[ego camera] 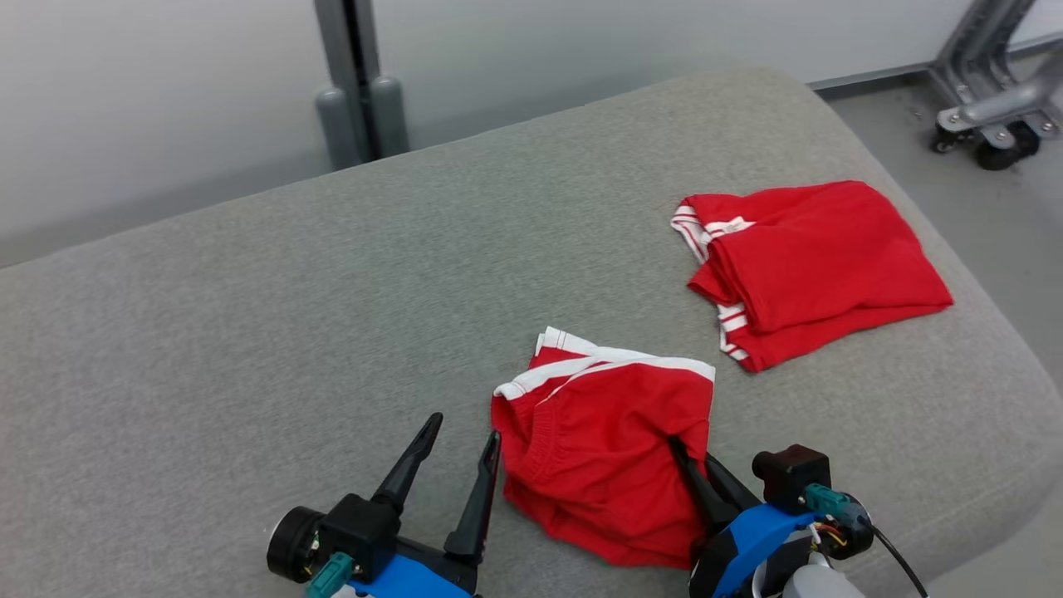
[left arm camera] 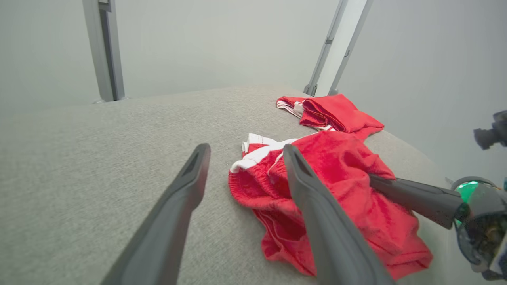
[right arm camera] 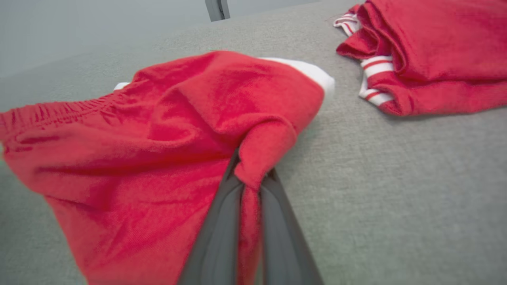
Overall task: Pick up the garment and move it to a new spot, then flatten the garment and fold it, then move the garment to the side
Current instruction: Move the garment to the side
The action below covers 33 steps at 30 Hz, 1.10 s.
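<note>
Cloth on the right of the garment [ego camera: 606,432] is pinched in the right gripper [ego camera: 683,450], fingers closed. The left gripper [ego camera: 463,428], spread and empty, stands just beside its left edge.

The left half and far side of the grey padded surface [ego camera: 249,316] lie bare, free to pass over. At the near middle a crumpled red garment [ego camera: 606,448] blocks the way; a folded red garment [ego camera: 822,266] fills the far right. A bare lane runs between them. A grey post [ego camera: 357,83] stands behind the far edge.
</note>
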Motion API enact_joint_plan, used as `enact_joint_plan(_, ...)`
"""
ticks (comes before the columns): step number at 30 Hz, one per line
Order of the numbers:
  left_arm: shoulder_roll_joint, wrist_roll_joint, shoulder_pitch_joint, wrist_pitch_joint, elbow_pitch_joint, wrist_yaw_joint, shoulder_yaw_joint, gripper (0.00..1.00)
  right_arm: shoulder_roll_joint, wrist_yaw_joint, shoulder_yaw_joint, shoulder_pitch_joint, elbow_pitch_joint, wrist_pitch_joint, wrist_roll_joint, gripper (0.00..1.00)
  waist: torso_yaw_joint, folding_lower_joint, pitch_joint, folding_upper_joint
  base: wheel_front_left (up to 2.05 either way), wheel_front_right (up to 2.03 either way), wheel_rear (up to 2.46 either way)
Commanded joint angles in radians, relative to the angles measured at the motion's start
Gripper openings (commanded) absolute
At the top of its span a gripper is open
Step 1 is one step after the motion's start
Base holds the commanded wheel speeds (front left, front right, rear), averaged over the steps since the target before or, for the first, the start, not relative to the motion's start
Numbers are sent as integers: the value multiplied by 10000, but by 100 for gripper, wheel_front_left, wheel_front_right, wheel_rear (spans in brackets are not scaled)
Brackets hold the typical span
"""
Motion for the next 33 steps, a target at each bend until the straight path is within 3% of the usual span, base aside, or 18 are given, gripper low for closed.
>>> enact_joint_plan(1,118,-78,-124,-22,-117,-11,-178,100,-22,-1,-21,127,-77,3,-32,0,-422,0,-218,0,0,0,0)
enact_joint_plan(11,505,-304,-147,-22,-181,-11,-746,100,-22,-1,-237,-460,-100,1,-810,0,-489,0,245,0,0,0,0)
enact_joint_plan(17,929,-583,-198,-20,-70,-11,-505,100,-117,-1,-1465,-2329,363,686,-3065,0,109,0,809,0,0,0,0)
enact_joint_plan(22,1164,-613,-320,-22,-155,-11,-425,100,-745,-3,-2316,-3145,394,1386,-4243,0,515,0,1149,0,0,0,0)
enact_joint_plan(25,1315,-676,-431,-22,-250,-11,-395,100,-1470,-3,-2909,-3466,405,1982,-5004,0,841,0,1387,0,0,0,0)
enact_joint_plan(29,1448,-707,-597,-22,-388,-11,-401,100,-2420,-3,-4025,-3552,139,2745,-5804,0,1198,0,1671,0,0,0,0)
enact_joint_plan(33,1582,-791,-686,-22,-431,-11,-359,100,-2942,-3,-5343,-3243,-373,3288,-6347,0,1438,0,1858,0,0,0,0)
